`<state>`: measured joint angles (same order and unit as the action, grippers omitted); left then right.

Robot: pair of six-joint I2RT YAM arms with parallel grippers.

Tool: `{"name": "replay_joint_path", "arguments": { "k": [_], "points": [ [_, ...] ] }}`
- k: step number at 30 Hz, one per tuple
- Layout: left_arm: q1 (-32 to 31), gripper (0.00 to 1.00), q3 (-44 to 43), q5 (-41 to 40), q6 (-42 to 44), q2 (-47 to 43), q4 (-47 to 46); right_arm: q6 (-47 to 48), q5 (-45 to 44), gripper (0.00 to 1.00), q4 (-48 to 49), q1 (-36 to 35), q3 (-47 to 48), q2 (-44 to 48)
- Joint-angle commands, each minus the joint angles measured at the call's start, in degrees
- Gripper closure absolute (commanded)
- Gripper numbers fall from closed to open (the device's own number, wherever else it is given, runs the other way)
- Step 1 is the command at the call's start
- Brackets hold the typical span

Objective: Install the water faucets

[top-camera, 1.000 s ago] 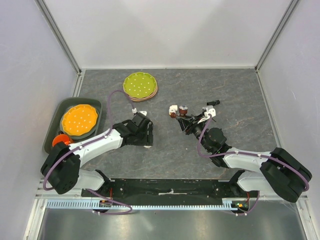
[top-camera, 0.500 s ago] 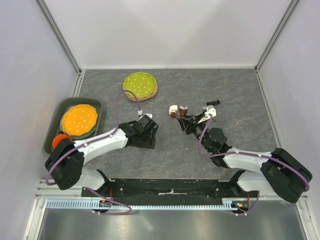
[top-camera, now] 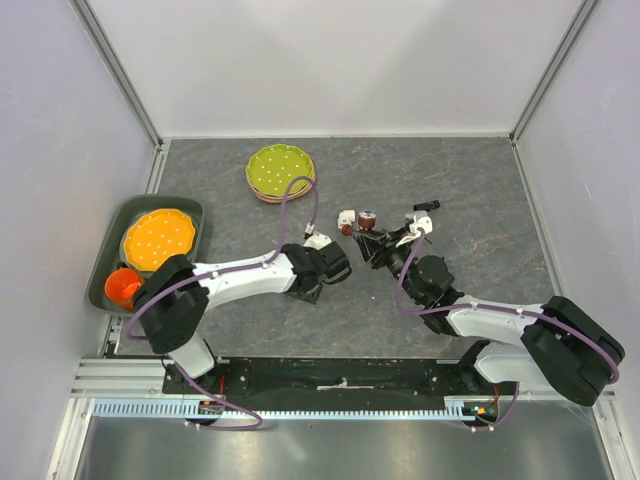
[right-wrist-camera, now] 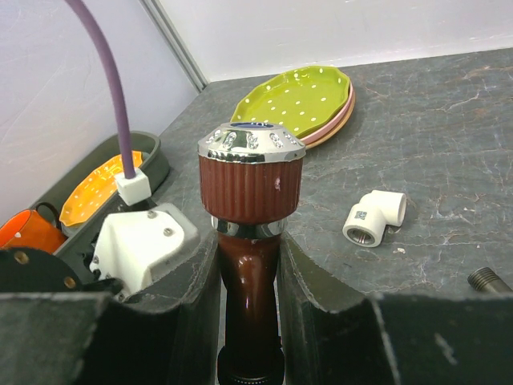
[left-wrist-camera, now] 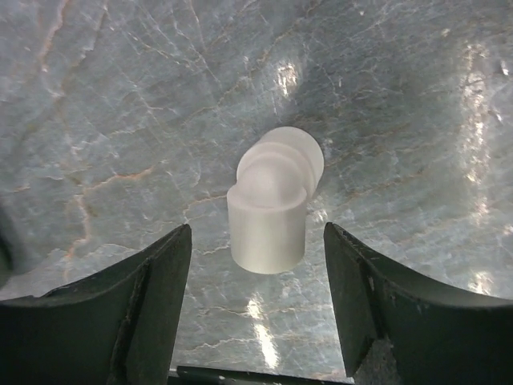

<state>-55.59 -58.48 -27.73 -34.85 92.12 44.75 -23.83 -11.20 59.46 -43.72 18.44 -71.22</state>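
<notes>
My right gripper [right-wrist-camera: 248, 277] is pinched on the reddish-brown faucet [right-wrist-camera: 250, 188], gripping its body so the ribbed, chrome-capped handle sticks out past my fingertips, over the middle of the table [top-camera: 480, 180]. My left gripper [left-wrist-camera: 255, 237] is spread wide and holds nothing. A white elbow fitting [left-wrist-camera: 271, 210] lies on the stone surface ahead, framed by the two fingers and untouched. Farther off sits a stack of plates [top-camera: 280, 171], green on top, and at the far left a tray [top-camera: 110, 262] with an orange plate [top-camera: 158, 240].
</notes>
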Motion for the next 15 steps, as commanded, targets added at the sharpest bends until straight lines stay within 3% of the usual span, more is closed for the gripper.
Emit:
{"name": "replay_joint_path", "arguments": {
  "k": [1, 15],
  "points": [
    [-2.6, 0.28, -5.5, -10.2, -3.3, 5.7, 8.4, -0.7, 0.7, 1.0, 3.7, 0.0, 0.3, 1.0],
    [-5.1, 0.44, -9.5, -14.5, -4.1, 12.2, 12.0, -0.7, 0.7, 1.0, 3.7, 0.0, 0.5, 0.8]
  ]
}}
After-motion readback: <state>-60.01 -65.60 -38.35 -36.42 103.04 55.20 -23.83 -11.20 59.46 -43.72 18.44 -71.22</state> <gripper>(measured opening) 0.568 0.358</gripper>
